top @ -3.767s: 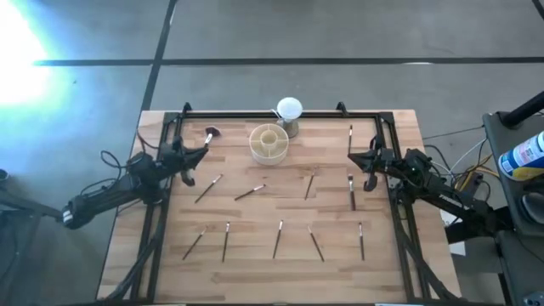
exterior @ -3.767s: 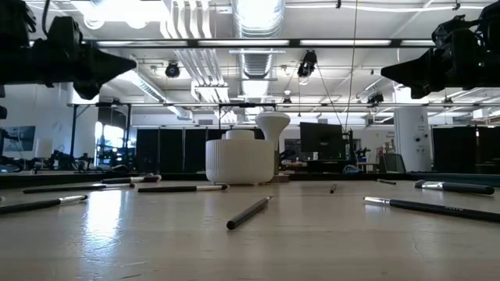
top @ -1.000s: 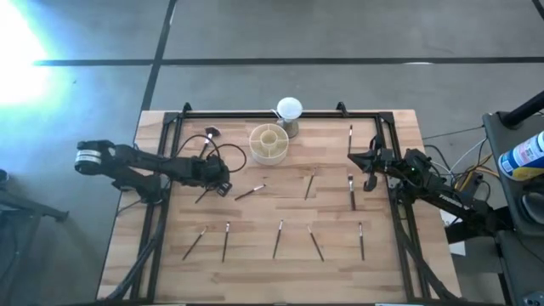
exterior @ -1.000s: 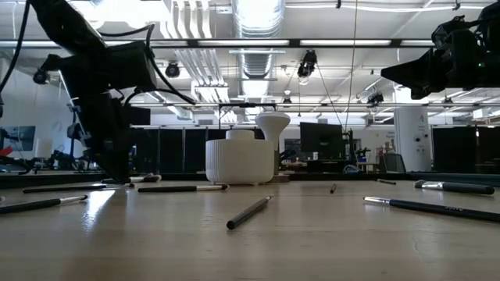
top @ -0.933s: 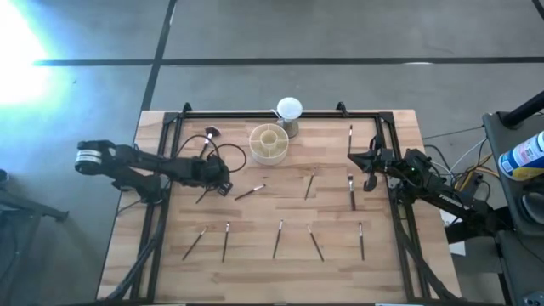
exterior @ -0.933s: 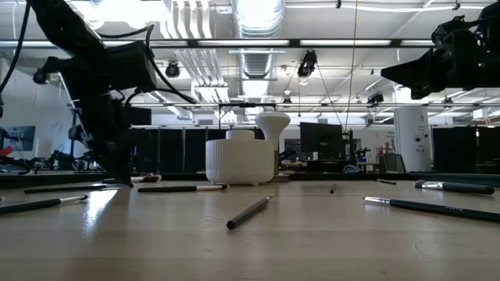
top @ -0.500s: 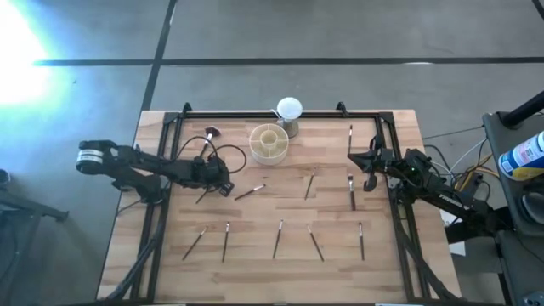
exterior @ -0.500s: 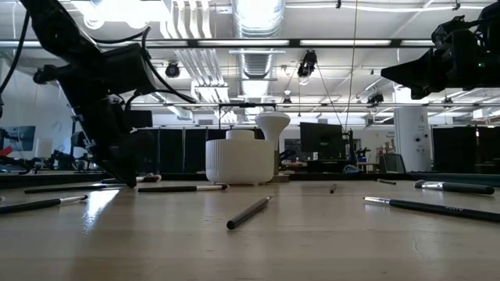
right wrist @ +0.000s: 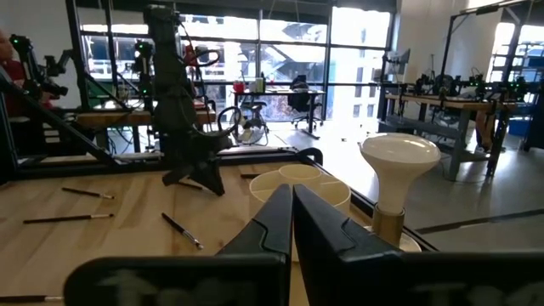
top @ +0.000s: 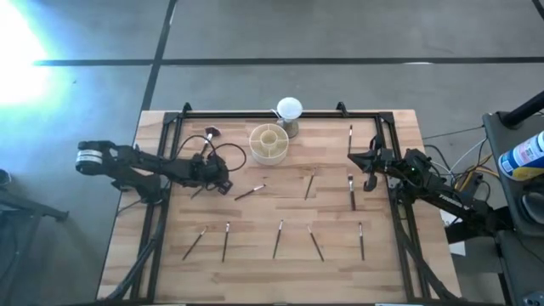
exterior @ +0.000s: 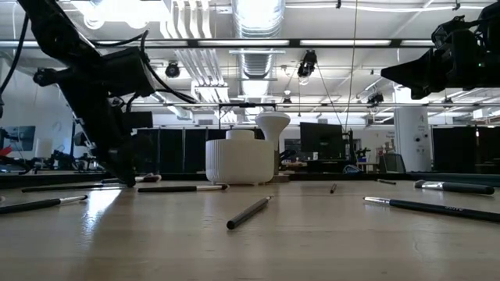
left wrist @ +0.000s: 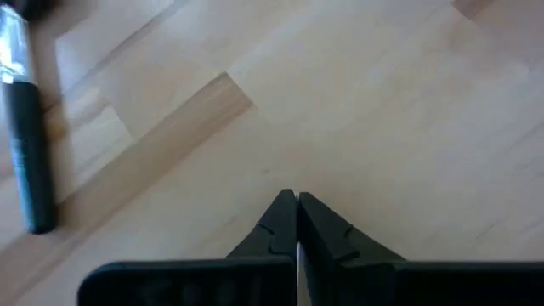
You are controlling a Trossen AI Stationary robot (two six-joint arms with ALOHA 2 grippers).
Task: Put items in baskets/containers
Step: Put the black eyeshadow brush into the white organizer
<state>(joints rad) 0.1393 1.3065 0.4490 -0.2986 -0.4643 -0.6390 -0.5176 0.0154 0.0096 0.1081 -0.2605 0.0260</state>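
Observation:
Several thin dark makeup brushes lie flat and scattered on the wooden table, among them one (top: 249,192) right of my left gripper, one (top: 278,238) near the front and a pink-headed one (top: 210,133) at the back left. The round cream cup (top: 269,142) (exterior: 240,160) stands near the far edge. My left gripper (top: 223,185) (left wrist: 296,197) is shut and points down, low over bare wood, beside a brush (left wrist: 27,161) that it does not touch. My right gripper (top: 368,178) (right wrist: 292,189) waits shut, raised at the table's right side.
A white ball on a small stand (top: 289,110) sits right behind the cup. A black frame rail (top: 272,116) runs around the table. A loose black cable (top: 223,155) loops by the left arm. Bare wood (top: 280,208) lies between the two rows of brushes.
My left gripper has come down low over the table by the brush on the left side, with its fingers shut. That brush has moved slightly.

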